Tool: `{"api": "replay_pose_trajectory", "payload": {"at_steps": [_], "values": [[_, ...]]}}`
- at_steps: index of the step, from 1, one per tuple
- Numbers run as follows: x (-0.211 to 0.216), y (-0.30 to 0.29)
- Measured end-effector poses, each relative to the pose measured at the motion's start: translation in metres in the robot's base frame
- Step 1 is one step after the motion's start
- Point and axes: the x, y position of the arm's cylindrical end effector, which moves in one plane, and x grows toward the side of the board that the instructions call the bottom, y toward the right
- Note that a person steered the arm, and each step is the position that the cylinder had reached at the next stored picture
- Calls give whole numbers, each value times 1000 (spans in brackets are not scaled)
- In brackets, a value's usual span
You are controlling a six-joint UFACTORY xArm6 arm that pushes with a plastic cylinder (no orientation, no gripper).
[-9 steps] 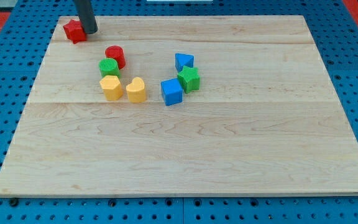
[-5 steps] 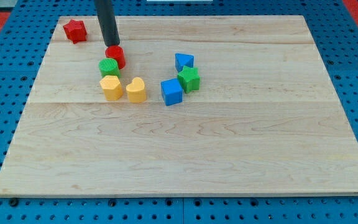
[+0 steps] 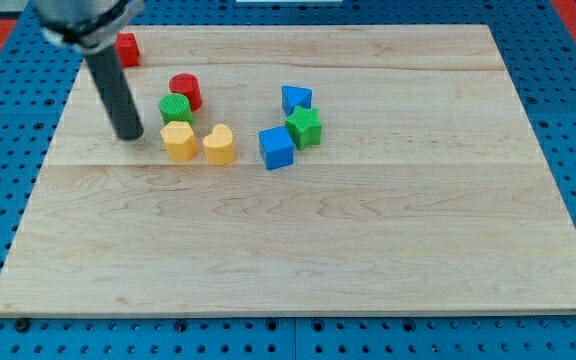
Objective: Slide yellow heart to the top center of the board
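The yellow heart (image 3: 220, 144) lies left of the board's middle, in a cluster of blocks. A second yellow block (image 3: 178, 140) sits just to its left. My tip (image 3: 128, 135) rests on the board to the left of that yellow block, a short gap away. The rod rises up and to the left out of the view's top. A green cylinder (image 3: 175, 108) and a red cylinder (image 3: 185, 91) stand above the yellow blocks.
A blue cube (image 3: 277, 147), a green block (image 3: 305, 127) and a blue triangle (image 3: 296, 98) cluster right of the heart. A red star (image 3: 126, 49) sits near the wooden board's (image 3: 368, 250) top left corner, partly behind the rod.
My tip moved from beside the red star to the red cylinder, then down and left to beside the left yellow block. No block has moved.
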Motion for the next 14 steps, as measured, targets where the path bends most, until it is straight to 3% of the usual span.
{"api": "replay_pose_trajectory", "payload": {"at_steps": [1, 2, 3, 5, 7, 8, 10, 12, 14], "values": [[25, 58], [18, 114], [-42, 117], [-92, 102], [-159, 144], [-155, 96], [-172, 175], [-179, 96], [-199, 140]]}}
